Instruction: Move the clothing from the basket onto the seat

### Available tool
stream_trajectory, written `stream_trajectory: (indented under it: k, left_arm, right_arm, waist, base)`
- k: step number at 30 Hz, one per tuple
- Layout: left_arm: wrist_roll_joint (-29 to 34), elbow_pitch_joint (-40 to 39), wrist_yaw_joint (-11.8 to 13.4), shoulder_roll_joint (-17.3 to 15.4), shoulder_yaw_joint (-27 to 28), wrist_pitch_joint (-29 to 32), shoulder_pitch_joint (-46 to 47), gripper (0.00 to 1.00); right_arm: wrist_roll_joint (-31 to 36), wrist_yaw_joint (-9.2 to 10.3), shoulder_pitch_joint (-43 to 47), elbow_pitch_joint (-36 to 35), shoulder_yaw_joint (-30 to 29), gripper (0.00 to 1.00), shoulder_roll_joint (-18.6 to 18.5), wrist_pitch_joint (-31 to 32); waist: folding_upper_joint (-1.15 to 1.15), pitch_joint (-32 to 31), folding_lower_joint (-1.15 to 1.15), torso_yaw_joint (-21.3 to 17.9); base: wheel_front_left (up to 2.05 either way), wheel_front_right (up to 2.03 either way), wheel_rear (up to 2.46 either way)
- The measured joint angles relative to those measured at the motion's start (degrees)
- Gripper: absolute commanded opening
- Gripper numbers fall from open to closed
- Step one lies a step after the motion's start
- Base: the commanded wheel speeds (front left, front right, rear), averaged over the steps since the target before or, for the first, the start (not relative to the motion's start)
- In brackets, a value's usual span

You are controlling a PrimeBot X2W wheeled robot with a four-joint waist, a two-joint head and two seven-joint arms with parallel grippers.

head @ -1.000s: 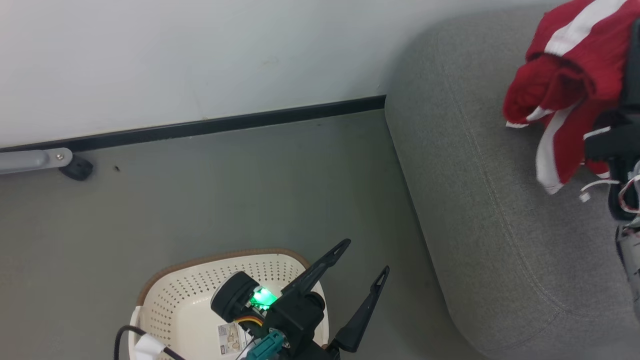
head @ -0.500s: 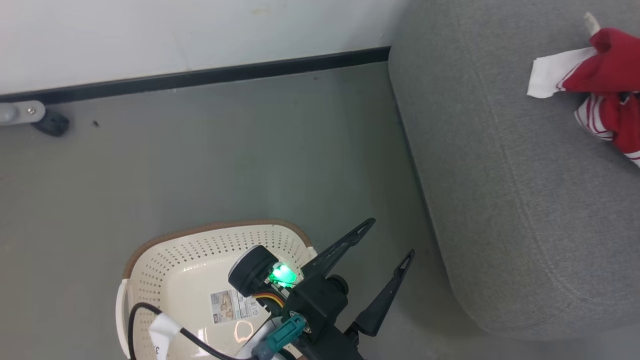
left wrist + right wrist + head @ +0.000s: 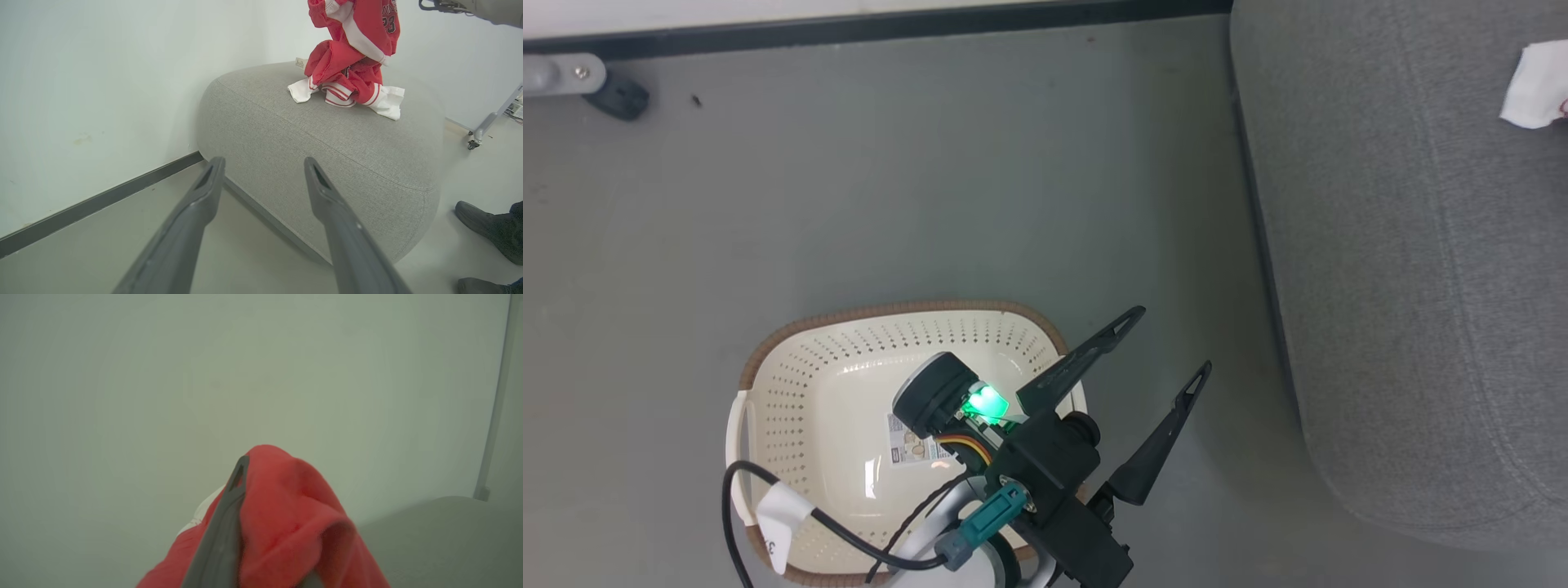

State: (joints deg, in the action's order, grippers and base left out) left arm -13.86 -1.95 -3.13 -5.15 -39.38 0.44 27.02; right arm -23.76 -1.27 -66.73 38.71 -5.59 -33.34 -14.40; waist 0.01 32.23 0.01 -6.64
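Note:
The cream basket stands on the floor, and inside it I see just a paper label. My left gripper hovers open past the basket's right rim, its fingers pointing at the grey seat. On top of the seat lies a heap of red and white clothing, and a white corner of it shows at the head view's right edge. The upper part of the same clothing hangs from my right gripper. Red fabric is draped over my right gripper, which is shut on it; one finger is hidden.
The seat sits in a corner against a white wall with a dark baseboard. A person's dark shoes stand on the floor beside the seat. A wheeled metal leg rests at the baseboard.
The head camera has tipped down and shifted, so the basket now shows more fully. The red clothing and my right arm have slipped out past its right edge. The left gripper stays open.

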Motion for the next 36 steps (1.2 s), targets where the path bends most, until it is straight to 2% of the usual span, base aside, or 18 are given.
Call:
stream_trajectory:
  k: [3, 12, 17, 18, 19, 20, 27, 33, 36]
  left_arm:
    - [0.0, 0.9, -0.1, 0.0, 0.1, -0.3, 0.7, 1.00]
    - [0.0, 2.1, -0.4, 0.2, 0.1, -1.2, 1.0, 1.00]
    - [0.0, 3.7, -0.4, 0.2, 0.2, -2.1, 1.1, 1.00]
    - [0.0, 3.9, -0.5, 0.2, 0.2, -2.2, 1.1, 1.00]
    - [0.0, 4.3, -0.5, 0.2, 0.2, -2.3, 1.1, 1.00]
    - [0.0, 4.8, -0.5, 0.3, 0.2, -2.7, 1.1, 1.00]
    - [-0.6, 7.2, -0.9, 0.6, 0.2, -4.7, 1.2, 1.00]
    - [-1.3, 9.3, -0.8, 1.0, 1.1, -6.7, 0.6, 1.00]
    - [-2.7, 10.3, 0.2, 1.1, 2.1, -7.7, -0.4, 1.00]
  right_arm:
    - [-0.1, 0.00, 0.8, 2.9, 0.0, 0.00, 2.4, -0.3]
    - [-2.5, 0.26, 9.7, 9.2, -2.5, 0.00, 6.3, -0.3]
    - [-2.5, 0.25, 9.9, 10.7, -2.9, 0.00, 7.0, -0.3]
    - [-2.5, 0.25, 9.9, 10.9, -3.0, 0.21, 7.0, -0.3]
    - [-2.5, 0.25, 9.9, 11.1, -3.0, 0.88, 7.0, -0.3]
    - [-2.4, 0.25, 9.9, 11.4, -3.0, 1.00, 7.1, -0.3]
    - [-0.8, 0.18, 10.0, 11.6, -2.6, 1.00, 7.5, -0.3]
    - [0.5, -0.75, 13.8, 11.3, -1.0, 1.00, 10.3, -0.3]
    - [1.6, -0.90, 17.3, 10.8, -0.1, 1.00, 11.9, -0.3]
  waist:
    - [0.00, 1.1, 0.00, 0.5]
    - [0.00, 1.9, 0.00, 0.7]
    - [-0.01, 1.2, 0.00, 0.6]
    - [-0.01, 1.0, 0.00, 0.6]
    - [0.00, 0.7, -0.01, 0.6]
    - [0.00, 0.4, -0.01, 0.5]
    - [-0.01, -2.4, -0.01, 0.7]
    - [-0.01, -5.9, -0.01, 1.0]
    - [-0.01, -8.0, -0.01, 1.2]
  base:
    - [0.00, 0.00, 0.00]
    - [0.00, 0.00, 0.00]
    - [0.00, 0.00, 0.00]
    - [0.00, 0.00, 0.00]
    - [0.00, 0.00, 0.00]
    - [0.00, 0.00, 0.00]
    - [0.00, 0.00, 0.00]
    - [0.00, 0.00, 0.00]
    - [0.00, 0.00, 0.00]
